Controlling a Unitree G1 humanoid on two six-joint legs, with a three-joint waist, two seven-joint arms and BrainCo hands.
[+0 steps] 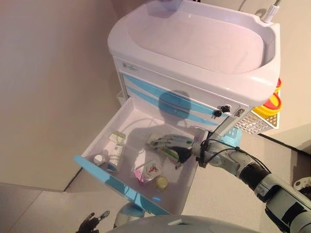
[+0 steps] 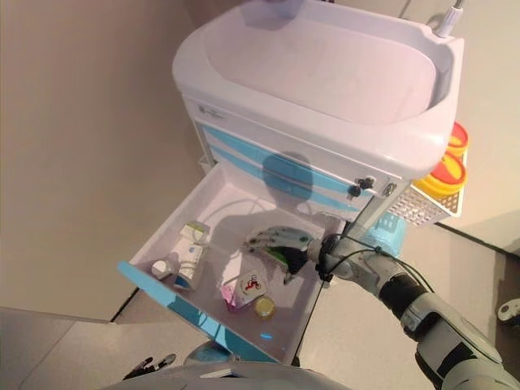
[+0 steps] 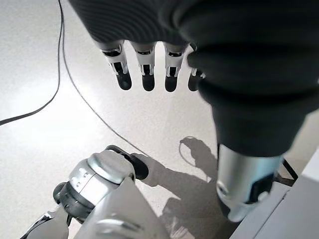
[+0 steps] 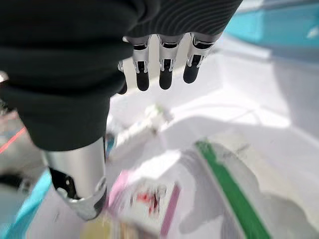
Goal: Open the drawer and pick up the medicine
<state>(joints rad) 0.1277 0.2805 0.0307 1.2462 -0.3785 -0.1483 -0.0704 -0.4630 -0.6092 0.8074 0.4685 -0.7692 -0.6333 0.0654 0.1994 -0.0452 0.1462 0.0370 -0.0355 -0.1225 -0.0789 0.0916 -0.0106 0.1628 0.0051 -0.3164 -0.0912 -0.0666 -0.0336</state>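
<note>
The cart's bottom drawer (image 1: 116, 185) stands pulled out, white inside with a blue front. In it lie a green-and-white box (image 1: 117, 138), a white tube (image 1: 115, 156), a small white bottle (image 1: 99, 159), a pink-edged box (image 1: 148, 171) and a yellow round lid (image 1: 161, 183). My right hand (image 1: 170, 143) reaches into the drawer from the right, fingers straight and open, just above a white packet with a green stripe (image 4: 224, 189). It holds nothing. My left hand (image 1: 90, 222) hangs low by the floor, open and empty.
The white cart (image 1: 194, 43) has a deep tray top and two shut blue drawers above the open one. A white mesh basket (image 1: 252, 124) with yellow containers (image 1: 269, 104) hangs on its right side. A beige wall runs along the left.
</note>
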